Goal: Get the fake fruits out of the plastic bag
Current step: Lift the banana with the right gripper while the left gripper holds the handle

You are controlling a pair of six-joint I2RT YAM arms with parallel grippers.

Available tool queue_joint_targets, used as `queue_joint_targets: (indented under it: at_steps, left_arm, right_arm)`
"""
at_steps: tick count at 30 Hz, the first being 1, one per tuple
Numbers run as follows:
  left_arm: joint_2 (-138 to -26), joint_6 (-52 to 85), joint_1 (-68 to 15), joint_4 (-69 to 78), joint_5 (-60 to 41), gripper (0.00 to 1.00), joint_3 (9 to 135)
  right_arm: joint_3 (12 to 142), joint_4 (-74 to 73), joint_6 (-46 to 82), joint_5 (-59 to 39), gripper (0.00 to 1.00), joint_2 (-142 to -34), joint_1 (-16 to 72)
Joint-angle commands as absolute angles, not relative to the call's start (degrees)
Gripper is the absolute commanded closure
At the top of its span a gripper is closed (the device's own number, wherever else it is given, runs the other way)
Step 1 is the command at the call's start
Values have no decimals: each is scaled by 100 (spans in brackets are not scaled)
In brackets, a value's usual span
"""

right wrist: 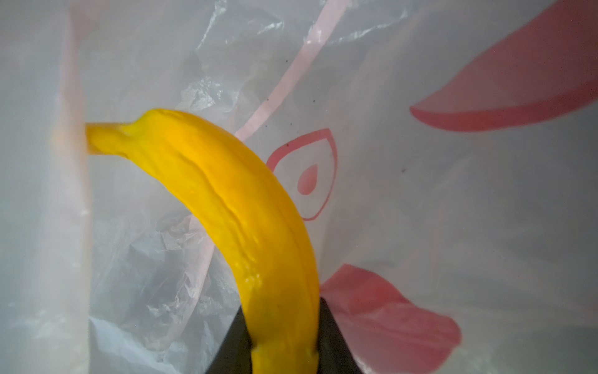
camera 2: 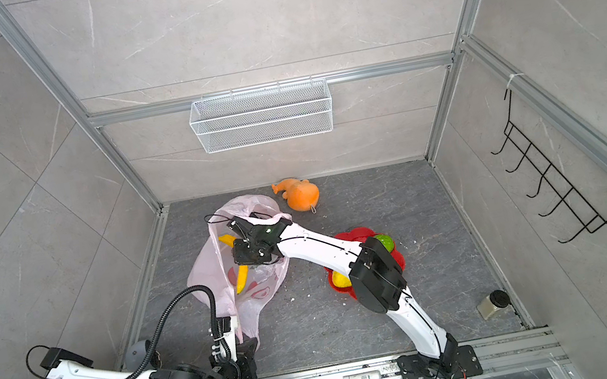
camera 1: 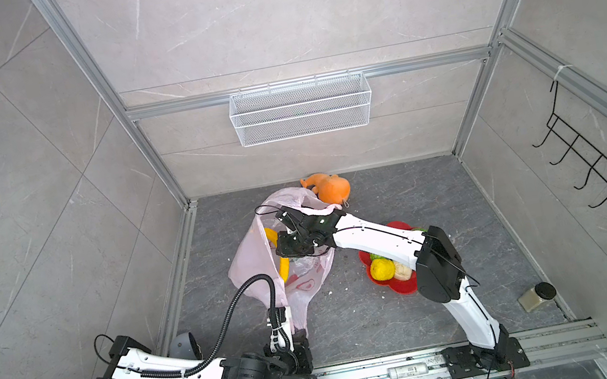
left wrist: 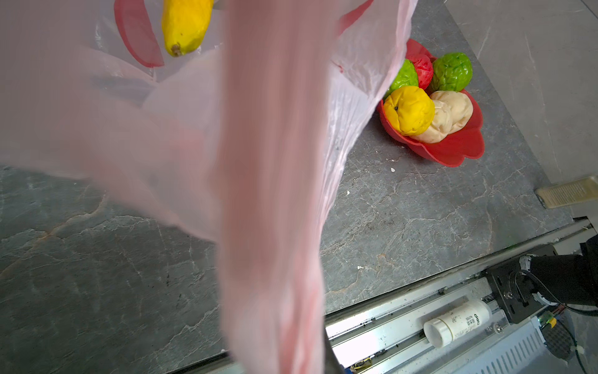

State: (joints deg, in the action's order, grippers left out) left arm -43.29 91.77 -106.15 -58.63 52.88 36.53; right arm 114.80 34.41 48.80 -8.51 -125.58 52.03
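A dark grey stone tabletop [camera 1: 380, 324] sits inside a pale tiled booth, seen from above. Left of centre lies a thin, translucent pale-pink plastic bag [camera 1: 252, 256] with red printed marks, its mouth open upward and toward the right. The white right arm [camera 1: 378, 238] reaches across the middle and into that mouth.

A red flower-shaped plate [camera 1: 404, 291] rests on the tabletop to the right of the bag, partly hidden under the right arm. An orange plush toy [camera 1: 329, 190] lies just behind the bag, near the back wall.

Inside the bag is a curved yellow banana [right wrist: 239, 207]. The right gripper [right wrist: 284, 336] is clamped around its middle, with a black finger on each side.

The left gripper [camera 1: 300, 336], near the front edge, is closed tight on one handle of the bag, which stretches taut from it.

Piled together on the plate, outside the bag, are:
- a yellow ball [left wrist: 409, 110]
- a bumpy green ball [left wrist: 451, 73]
- a second green ball [left wrist: 403, 77]
- a red ball [left wrist: 422, 69]
- two beige lumps [left wrist: 453, 108]
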Motion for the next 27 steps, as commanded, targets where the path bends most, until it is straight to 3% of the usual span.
queue_joint_targets:
  at_steps: [1, 9, 20, 27]
  left_arm:
    - [-4323, 9505, -10645, -6123, 5703, 100, 3845]
    - [-4572, 9803, -10652, -6209, 5664, 100, 3876]
    - [-5321, 10785, -10653, -6878, 5547, 100, 4208]
    - [-5069, 12344, -10655, -8322, 6587, 100, 4250]
  right_arm:
    - [10963, 2793, 5106, -1129, 97, -12027, 5045]
    - [10259, 2324, 5185, -1224, 95, -11425, 4814]
    - [10331, 2135, 5142, -1638, 94, -11357, 4300]
    - [10570, 2582, 4683, -2322, 94, -11314, 4130]
